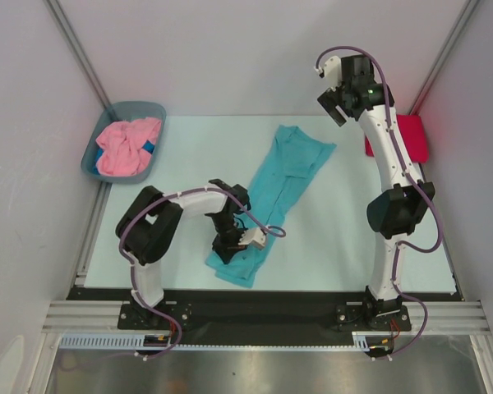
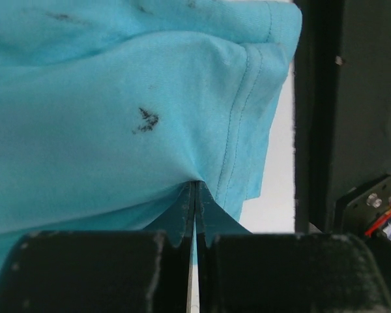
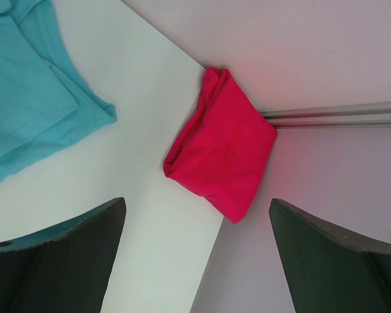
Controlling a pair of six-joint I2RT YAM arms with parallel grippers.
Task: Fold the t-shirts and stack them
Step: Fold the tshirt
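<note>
A turquoise t-shirt [image 1: 286, 176] lies folded lengthwise in a long diagonal strip across the middle of the table. My left gripper [image 1: 227, 250] is low over its near end, shut on a pinch of the turquoise cloth [image 2: 117, 130], which rises into a peak between the pads [image 2: 182, 215]. A crimson red t-shirt [image 3: 221, 160] lies folded small at the table's back right edge [image 1: 415, 135], partly overhanging it. My right gripper [image 3: 197, 203] hangs high above that corner [image 1: 335, 107], open and holding nothing. A pink t-shirt [image 1: 127, 146] lies crumpled in the tub.
The grey-blue plastic tub [image 1: 131, 107] stands at the back left corner, on the table top. White walls with metal frame rails close in the left, back and right sides. The arm bases [image 1: 263, 316] stand along the near edge.
</note>
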